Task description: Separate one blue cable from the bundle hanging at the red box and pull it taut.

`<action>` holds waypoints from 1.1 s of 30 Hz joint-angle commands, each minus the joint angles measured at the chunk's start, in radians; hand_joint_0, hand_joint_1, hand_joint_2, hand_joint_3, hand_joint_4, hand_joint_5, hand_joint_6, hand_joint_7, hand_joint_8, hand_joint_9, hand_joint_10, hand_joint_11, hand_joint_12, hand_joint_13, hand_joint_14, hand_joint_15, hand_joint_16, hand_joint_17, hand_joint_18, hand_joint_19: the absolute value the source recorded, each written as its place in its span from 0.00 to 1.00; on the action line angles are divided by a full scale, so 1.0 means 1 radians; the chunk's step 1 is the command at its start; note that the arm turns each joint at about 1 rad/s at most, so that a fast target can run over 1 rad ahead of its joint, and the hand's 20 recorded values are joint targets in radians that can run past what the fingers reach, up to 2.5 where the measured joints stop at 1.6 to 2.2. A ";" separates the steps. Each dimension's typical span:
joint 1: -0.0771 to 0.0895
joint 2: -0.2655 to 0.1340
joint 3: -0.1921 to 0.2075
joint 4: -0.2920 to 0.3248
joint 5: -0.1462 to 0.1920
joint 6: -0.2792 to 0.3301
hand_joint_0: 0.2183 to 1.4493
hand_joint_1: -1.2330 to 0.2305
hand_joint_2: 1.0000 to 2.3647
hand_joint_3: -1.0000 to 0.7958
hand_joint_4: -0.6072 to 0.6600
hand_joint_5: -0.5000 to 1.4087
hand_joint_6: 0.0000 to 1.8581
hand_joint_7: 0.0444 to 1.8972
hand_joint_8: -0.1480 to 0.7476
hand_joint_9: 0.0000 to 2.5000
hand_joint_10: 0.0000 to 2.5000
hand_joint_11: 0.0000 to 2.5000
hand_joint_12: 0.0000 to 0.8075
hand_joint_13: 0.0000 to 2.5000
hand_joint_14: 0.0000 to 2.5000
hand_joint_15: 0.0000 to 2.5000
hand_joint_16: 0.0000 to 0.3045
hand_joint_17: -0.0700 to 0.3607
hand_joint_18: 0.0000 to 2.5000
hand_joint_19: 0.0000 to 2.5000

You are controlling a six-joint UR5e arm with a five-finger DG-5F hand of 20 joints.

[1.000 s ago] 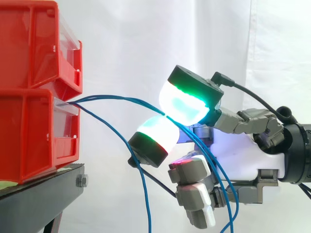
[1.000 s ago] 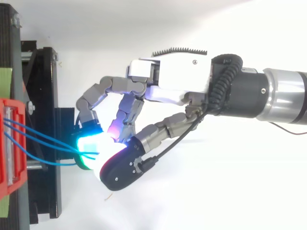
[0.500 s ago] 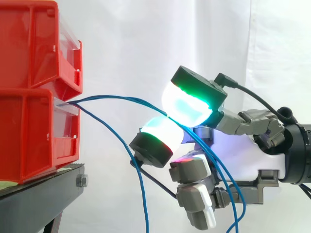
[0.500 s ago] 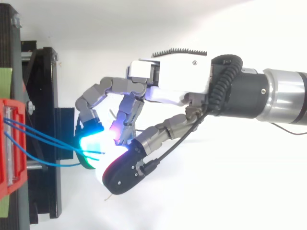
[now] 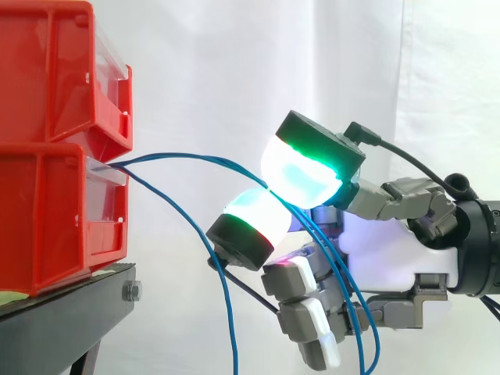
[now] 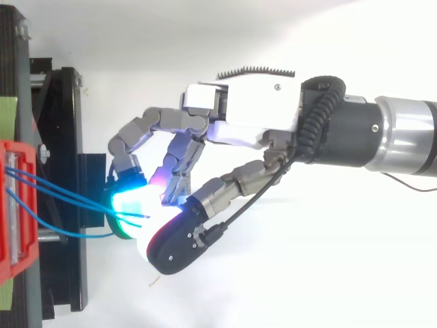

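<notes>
Since a second ago, the hand's lower fingers (image 5: 308, 312) have opened out a little toward the bins, while the two pads up front stay clamped where they were.

Behind everything we see the white curtain (image 5: 234, 70). At the left of the side view the black stand (image 5: 70, 301) carries two red bins (image 5: 55, 148), one stacked on the other, with the lower bin close to the stand's right-hand edge. From above, the bins (image 6: 13, 205) lie along the left edge of the view.

We see the hand (image 5: 383, 250) reaching in from the right, level with the lower bin but well apart from it. From above, its palm (image 6: 246, 113) points toward the stand. Two fingertips glowing green and cyan, the upper pad (image 5: 301, 168) and the lower pad (image 5: 254, 219), are pressed together on one blue cable (image 5: 195, 156). The remaining fingers are curled under the palm, with blue strands running past them.

That pinched cable leaves the front edge of the lower bin and runs to the pads in a shallow bow, not a straight line. Another blue cable (image 5: 229, 312) leaves the same spot and drops away below the pinch. From above, we see the bundle (image 6: 65, 193) fanning from the bin toward the glowing pads.
</notes>
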 commanded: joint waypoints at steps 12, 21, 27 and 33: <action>0.001 0.000 0.000 0.005 -0.003 -0.003 0.40 0.21 0.00 0.28 0.49 0.19 0.50 0.68 0.55 0.48 0.01 0.48 0.45 0.47 0.01 0.30 0.13 0.36 0.42 0.28; 0.001 0.000 -0.001 0.005 -0.004 -0.003 0.31 0.37 0.00 0.28 0.42 0.21 0.46 0.65 0.54 0.48 0.01 0.29 0.45 0.49 0.01 0.28 0.13 0.37 0.43 0.31; 0.001 0.000 0.000 0.005 -0.003 -0.003 0.32 0.41 0.00 0.30 0.49 0.23 0.39 0.62 0.53 0.44 0.01 0.24 0.45 0.47 0.01 0.27 0.14 0.38 0.43 0.31; 0.003 0.000 -0.001 0.005 -0.004 -0.003 0.32 0.32 0.01 0.37 0.56 0.20 0.41 0.55 0.57 0.41 0.01 0.30 0.50 0.45 0.01 0.27 0.16 0.42 0.43 0.30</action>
